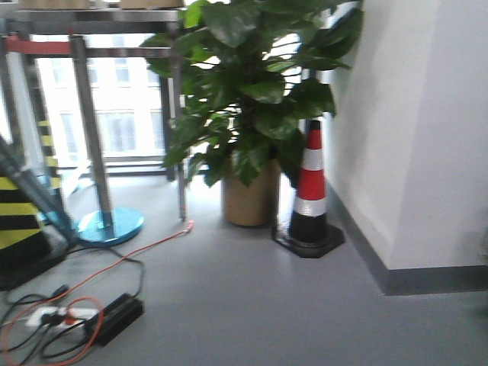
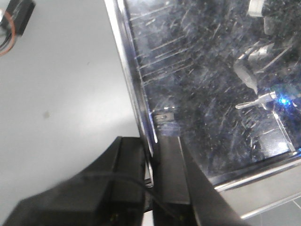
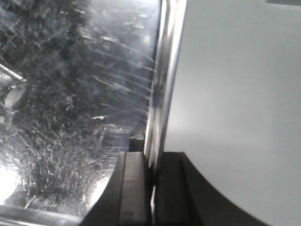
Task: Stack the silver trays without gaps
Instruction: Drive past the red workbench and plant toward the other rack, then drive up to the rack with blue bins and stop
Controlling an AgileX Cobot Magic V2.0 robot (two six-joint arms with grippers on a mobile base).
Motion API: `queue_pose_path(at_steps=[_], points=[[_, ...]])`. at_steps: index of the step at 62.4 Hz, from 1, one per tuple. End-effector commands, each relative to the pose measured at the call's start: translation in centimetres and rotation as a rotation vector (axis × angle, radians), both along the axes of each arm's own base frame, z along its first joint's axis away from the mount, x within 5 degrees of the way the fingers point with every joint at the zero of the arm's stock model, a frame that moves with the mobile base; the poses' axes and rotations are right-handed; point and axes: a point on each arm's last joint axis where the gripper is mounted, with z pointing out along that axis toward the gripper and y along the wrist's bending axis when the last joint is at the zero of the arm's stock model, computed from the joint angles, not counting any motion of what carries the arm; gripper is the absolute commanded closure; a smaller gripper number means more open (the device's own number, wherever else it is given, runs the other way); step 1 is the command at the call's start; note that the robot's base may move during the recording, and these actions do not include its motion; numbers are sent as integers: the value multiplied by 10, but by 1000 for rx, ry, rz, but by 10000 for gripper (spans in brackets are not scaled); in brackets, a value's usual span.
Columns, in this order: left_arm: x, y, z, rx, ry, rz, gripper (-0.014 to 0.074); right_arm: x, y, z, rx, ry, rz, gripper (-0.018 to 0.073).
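Note:
A silver tray [image 2: 211,84] with a scratched, shiny bottom fills the right of the left wrist view. My left gripper [image 2: 153,141] is shut on its left rim [image 2: 131,80], one finger inside the tray and one outside. In the right wrist view the same kind of scratched tray [image 3: 70,94] fills the left side. My right gripper [image 3: 151,155] is shut on its right rim [image 3: 162,70], again with one finger on each side. The exterior front view shows neither trays nor grippers.
Grey floor [image 2: 61,94] lies beyond the tray's rim, with a black power brick [image 2: 21,12] and an orange cable. Ahead stand a potted plant [image 1: 248,114], a traffic cone [image 1: 311,191], a stanchion base [image 1: 110,225], floor cables [image 1: 69,313] and a white wall [image 1: 412,130].

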Motion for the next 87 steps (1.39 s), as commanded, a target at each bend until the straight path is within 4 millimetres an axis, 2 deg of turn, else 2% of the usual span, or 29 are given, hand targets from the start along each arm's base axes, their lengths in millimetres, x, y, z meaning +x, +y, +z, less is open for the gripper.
queue_pose_path(at_steps=[1, 87], points=[[-18, -4, 24, -113, -40, -73, 645, -18, -3, 16, 29, 22, 31, 501], [-18, -4, 24, -117, -43, -74, 645, -18, -3, 15, 28, 23, 31, 501]])
